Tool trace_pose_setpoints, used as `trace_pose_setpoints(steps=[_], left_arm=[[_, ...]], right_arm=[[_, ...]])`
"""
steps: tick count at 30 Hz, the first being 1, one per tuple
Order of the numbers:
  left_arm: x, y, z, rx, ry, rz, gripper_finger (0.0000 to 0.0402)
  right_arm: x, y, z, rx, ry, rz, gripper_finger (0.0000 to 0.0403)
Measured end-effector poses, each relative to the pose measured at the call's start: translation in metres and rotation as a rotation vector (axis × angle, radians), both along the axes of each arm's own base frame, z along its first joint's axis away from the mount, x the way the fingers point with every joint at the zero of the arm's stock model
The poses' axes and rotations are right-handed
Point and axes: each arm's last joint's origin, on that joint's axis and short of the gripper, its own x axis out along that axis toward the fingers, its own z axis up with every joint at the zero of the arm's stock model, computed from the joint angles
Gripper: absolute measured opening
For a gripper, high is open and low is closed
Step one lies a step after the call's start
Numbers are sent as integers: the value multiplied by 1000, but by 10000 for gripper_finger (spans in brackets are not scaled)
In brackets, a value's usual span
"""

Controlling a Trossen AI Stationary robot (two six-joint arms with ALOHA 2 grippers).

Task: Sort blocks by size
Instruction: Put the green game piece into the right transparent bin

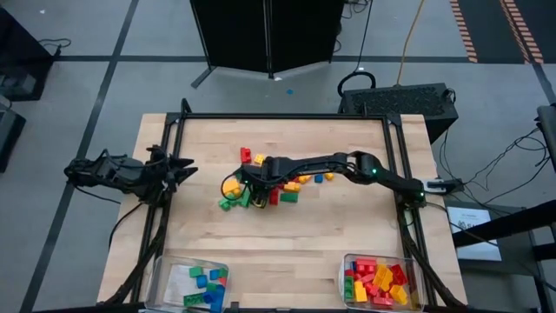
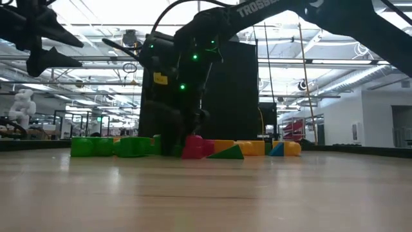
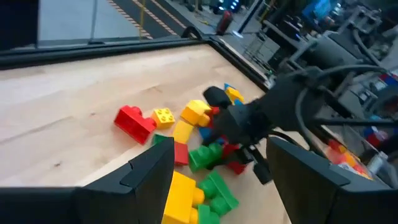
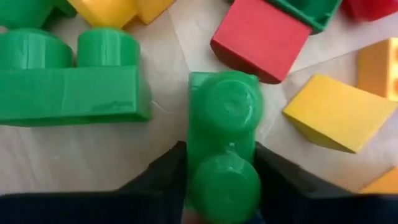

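**Closing on a green brick in a crowded pile**

Right now the right gripper (image 4: 221, 180) is closing around a green brick (image 4: 224, 134), its two dark fingers (image 4: 158, 177) lying against the brick's sides; the jaws are standing partway in, and whether they are already gripping firmly cannot be told. The brick is lying on the table (image 1: 347, 226), studs facing the wrist camera, in the near edge of the pile (image 1: 269, 184) at mid-table.

Risks are coming mostly from the neighbours. A longer green brick (image 4: 68, 81) is sitting just beside the target on one side, a red brick (image 4: 261, 38) is near its far end, and a yellow brick (image 4: 339, 115) is close on the other side. If the fingers are pinching only the lower stud end, the brick is likely to pivot or slip on lifting. A finger catching the long green brick could drag it along or scatter the heap.

Farther out, the left gripper (image 1: 178, 170) is waiting open, raised near the table's left edge, clear of the pile. Two bins (image 1: 193, 283) are standing at the front edge; a loose grip could drop the brick on the way to one.
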Motion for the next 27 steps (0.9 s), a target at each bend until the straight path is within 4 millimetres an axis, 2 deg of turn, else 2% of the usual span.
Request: trace_pose_setpoints(steps=[1,2,6,8,11,14,16,22,25,27], left_arm=[[0,0,0,-6,-2,14,255],[-1,1,-1,-11,-1,33,255],[-3,4,-5,-50,8,150,255],[-6,5,-10,-96,27,215,255],[-8,6,-21,-185,70,288,255],[-3,4,-33,-247,144,310,255],[2,3,-33,-245,167,317,255],[23,-2,-40,-172,349,349,255],[35,-5,-51,-126,455,361,255],[44,-7,-59,-110,512,358,255]], right_arm=[[-1,0,2,3,-1,-7,114],[-1,-1,2,14,-3,-15,108],[-1,-2,14,45,-3,-14,109],[-2,0,28,40,9,-7,109],[-5,6,73,23,-34,13,109],[-17,16,129,-8,-95,28,109],[-28,24,163,-35,-137,24,109],[-89,51,261,-43,-382,-115,109],[-115,67,290,-68,-482,-207,109],[-128,78,301,-88,-522,-244,109]])
